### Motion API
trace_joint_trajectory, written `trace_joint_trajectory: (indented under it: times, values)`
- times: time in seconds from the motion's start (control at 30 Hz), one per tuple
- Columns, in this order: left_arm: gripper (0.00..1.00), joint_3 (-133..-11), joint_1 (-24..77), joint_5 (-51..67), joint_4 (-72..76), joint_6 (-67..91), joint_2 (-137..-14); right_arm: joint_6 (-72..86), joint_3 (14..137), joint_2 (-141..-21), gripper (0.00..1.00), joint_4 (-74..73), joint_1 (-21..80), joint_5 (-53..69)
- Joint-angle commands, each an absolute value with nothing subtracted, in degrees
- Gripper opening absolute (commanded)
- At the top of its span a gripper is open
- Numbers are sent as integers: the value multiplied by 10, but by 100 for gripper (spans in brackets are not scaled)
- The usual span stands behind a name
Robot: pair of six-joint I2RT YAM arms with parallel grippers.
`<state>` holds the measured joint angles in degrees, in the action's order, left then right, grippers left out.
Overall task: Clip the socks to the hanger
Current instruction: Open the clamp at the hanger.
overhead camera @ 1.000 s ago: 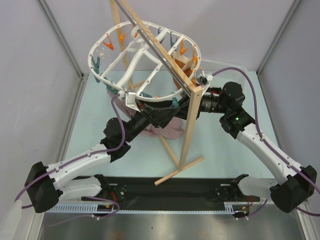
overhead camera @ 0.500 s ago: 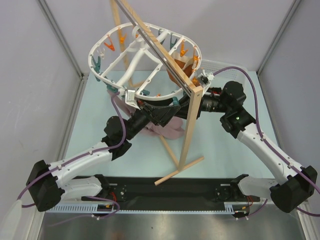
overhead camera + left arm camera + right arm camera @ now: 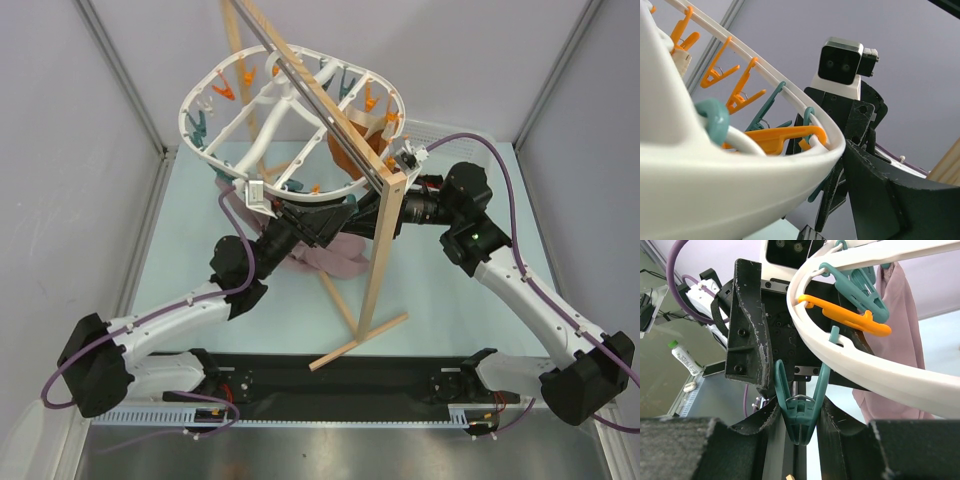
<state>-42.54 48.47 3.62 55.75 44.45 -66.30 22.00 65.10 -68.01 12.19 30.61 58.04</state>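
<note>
Your right fingers [image 3: 840, 427] are closed on a teal plastic clip [image 3: 799, 412] hanging from the near rim of the large white plastic oval hanger [image 3: 865, 375]. Your left fingers [image 3: 747, 325], facing them from just beyond, hold nothing. The diamond-check socks show in no view. This looks like the clip-opening step. Next, a sock's cuff must go between the clip's jaws before you release. Room is tight: the rim lies just above, the wooden stand's post [image 3: 385, 250] stands just right, and the mauve-pink cloth [image 3: 335, 258] hangs close by. Freer room lies left, over the pale counter [image 3: 180, 270].
</note>
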Motion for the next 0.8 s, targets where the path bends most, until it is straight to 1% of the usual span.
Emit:
trace_joint_trajectory:
  times: [0.0, 0.17, 0.23, 0.3, 0.47, 0.57, 0.7, 0.77]
  values:
    - [72, -448, 480, 50, 581, 451, -667, 221, 670, -674, 13, 127, 311, 609]
    - [68, -448, 480, 62, 594, 454, -668, 221, 667, -675, 13, 127, 311, 611]
    - [68, -454, 480, 79, 598, 458, -673, 220, 668, -675, 12, 126, 311, 610]
    - [73, -451, 480, 88, 606, 461, -674, 219, 669, -675, 13, 125, 310, 608]
    - [75, -442, 480, 99, 626, 468, -679, 223, 670, -679, 13, 127, 311, 606]
    - [65, -446, 481, 114, 652, 468, -686, 225, 670, -679, 13, 128, 310, 608]
    - [58, -449, 481, 120, 671, 468, -692, 228, 671, -679, 13, 132, 310, 609]
    - [58, -451, 480, 121, 677, 466, -694, 229, 670, -677, 13, 133, 310, 610]
